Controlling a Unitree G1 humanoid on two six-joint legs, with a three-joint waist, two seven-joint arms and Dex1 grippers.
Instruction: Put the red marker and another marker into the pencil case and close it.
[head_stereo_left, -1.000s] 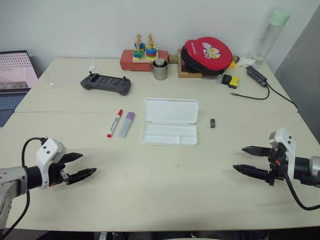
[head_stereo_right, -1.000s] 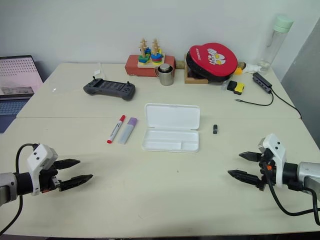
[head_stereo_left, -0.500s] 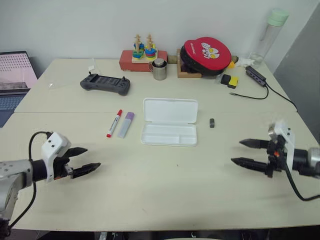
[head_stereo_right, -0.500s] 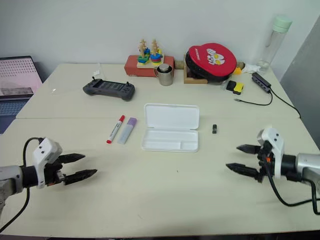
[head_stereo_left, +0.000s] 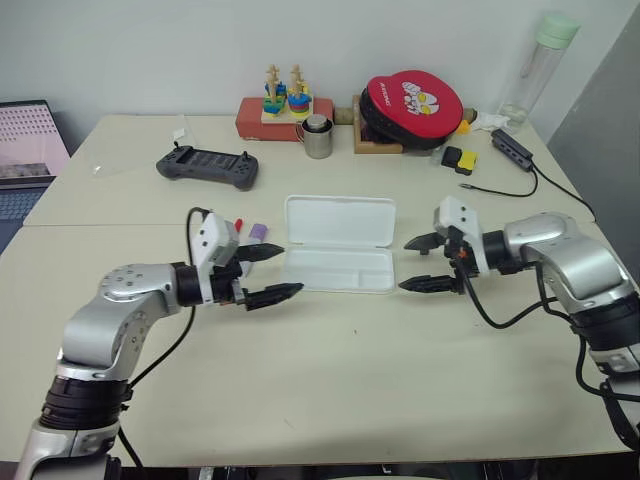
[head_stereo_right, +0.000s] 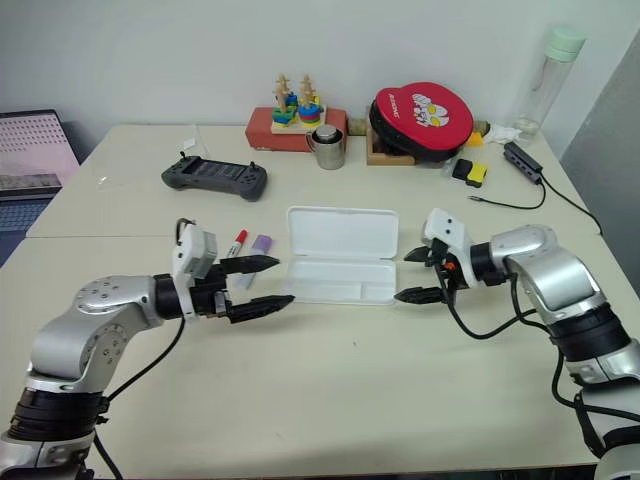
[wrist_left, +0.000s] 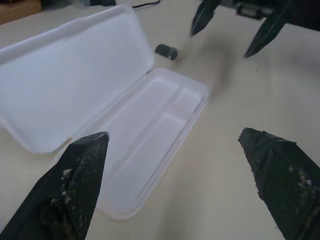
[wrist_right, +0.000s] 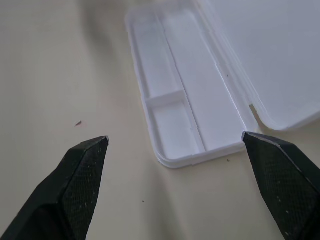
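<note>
Reaching is the step you are in: nothing is picked up yet, and both markers lie on the table (head_stereo_right: 330, 400) outside the pencil case (head_stereo_right: 340, 266). The case sits in the middle of the table with its lid folded flat toward the far side and its shallow divided tray bare. The red marker (head_stereo_right: 238, 244) and the lilac marker (head_stereo_right: 261, 243) lie side by side just off the case's left end, partly hidden behind your left tool.

Your left tool (head_stereo_right: 270, 283) has its two black fingers spread wide and holds nothing. The forearm comes in from the left, and the fingers run nearly level toward the case's near left corner, above and just in front of the markers. Your right tool (head_stereo_right: 412, 276) is spread just as wide and empty, reaching in from the right with its tips just beside the case's right end, pointing left and a little downward.

Next, I judge you need to move the right tool in and close it on the case's right end, keeping the left tool open by the left end. The markers lie close to the left tool, so watch that you do not nudge them.
</note>
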